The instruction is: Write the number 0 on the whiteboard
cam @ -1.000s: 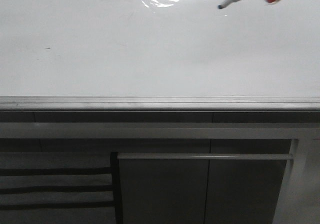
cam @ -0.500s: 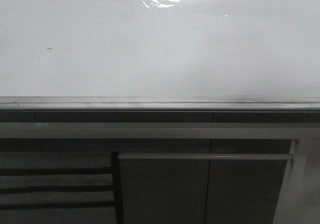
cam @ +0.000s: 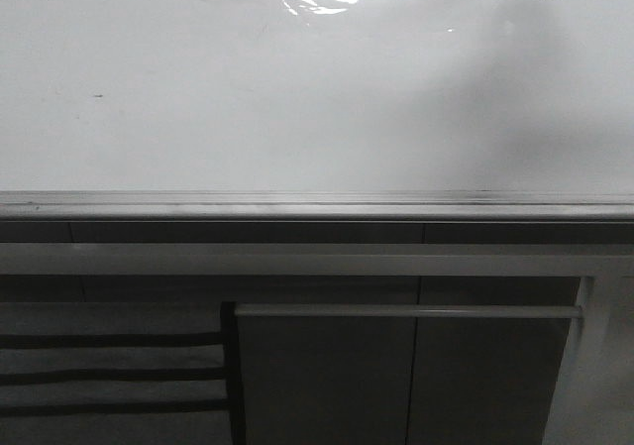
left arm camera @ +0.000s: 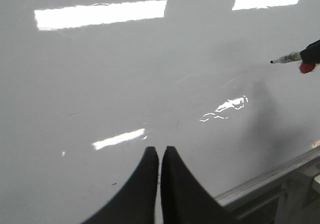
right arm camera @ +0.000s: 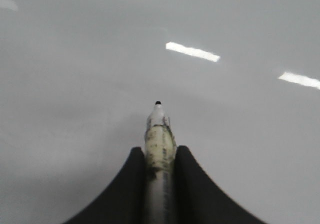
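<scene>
No 0 on the whiteboard [cam: 198,98] yet: no black loop in any view, so the task's mark isn't there and writing hasn't begun, by my read. Board fills the upper half of the front view, glossy white w/ hard glare at top centre and a soft grey shadow at upper right. Grey metal edge strip [cam: 317,205] runs across mid-frame; dark cabinet panels [cam: 327,376] sit below it.

Marker [right arm camera: 159,139] is in the right gripper [right arm camera: 159,156], jaws clamped on the barrel. Barrel is white and scuffed, w/ a small black tip at centre of the right wrist view. Its long axis runs straight out from the jaws toward the board. Tip looks just off the surface, but contact can't be told.

In the left wrist view the marker tip enters at the right edge, upper part, pointing toward frame left; a red bit shows behind it. Left gripper [left arm camera: 159,156] has black tapered fingers pressed together, holding nothing, low centre of its view, over bare board.

Right arm is the one to write; coming move likely just closes the gap along the pen's axis.
</scene>
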### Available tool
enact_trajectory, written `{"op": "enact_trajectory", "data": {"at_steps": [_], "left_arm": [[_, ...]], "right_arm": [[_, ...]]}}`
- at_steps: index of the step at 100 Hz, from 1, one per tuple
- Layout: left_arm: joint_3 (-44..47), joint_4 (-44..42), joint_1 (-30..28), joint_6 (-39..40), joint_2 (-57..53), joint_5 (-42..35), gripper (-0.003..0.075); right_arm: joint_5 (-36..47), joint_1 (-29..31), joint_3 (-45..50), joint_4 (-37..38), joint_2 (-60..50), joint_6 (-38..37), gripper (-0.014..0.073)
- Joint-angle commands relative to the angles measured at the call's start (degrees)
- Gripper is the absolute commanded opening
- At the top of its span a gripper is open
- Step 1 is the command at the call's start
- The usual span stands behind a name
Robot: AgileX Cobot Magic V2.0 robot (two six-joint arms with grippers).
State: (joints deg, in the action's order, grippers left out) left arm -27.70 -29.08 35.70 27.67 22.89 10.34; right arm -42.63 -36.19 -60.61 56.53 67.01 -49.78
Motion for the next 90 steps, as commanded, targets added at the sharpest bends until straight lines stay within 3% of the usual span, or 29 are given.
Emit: {"op": "enact_trajectory", "data": {"at_steps": [1, 90], "left_arm": [[-1.39, -0.10, -0.11, 0.65, 0.37, -4.37, -0.0020], [-1.29, -0.10, -0.11, 0.65, 0.37, -4.37, -0.0020]], "right_arm": [[2.18, 0.13, -1.95, 3.87, 0.44, -2.36, -0.0047], [11.98, 0.13, -1.95, 3.87, 8.25, -5.21, -0.0047]]}}
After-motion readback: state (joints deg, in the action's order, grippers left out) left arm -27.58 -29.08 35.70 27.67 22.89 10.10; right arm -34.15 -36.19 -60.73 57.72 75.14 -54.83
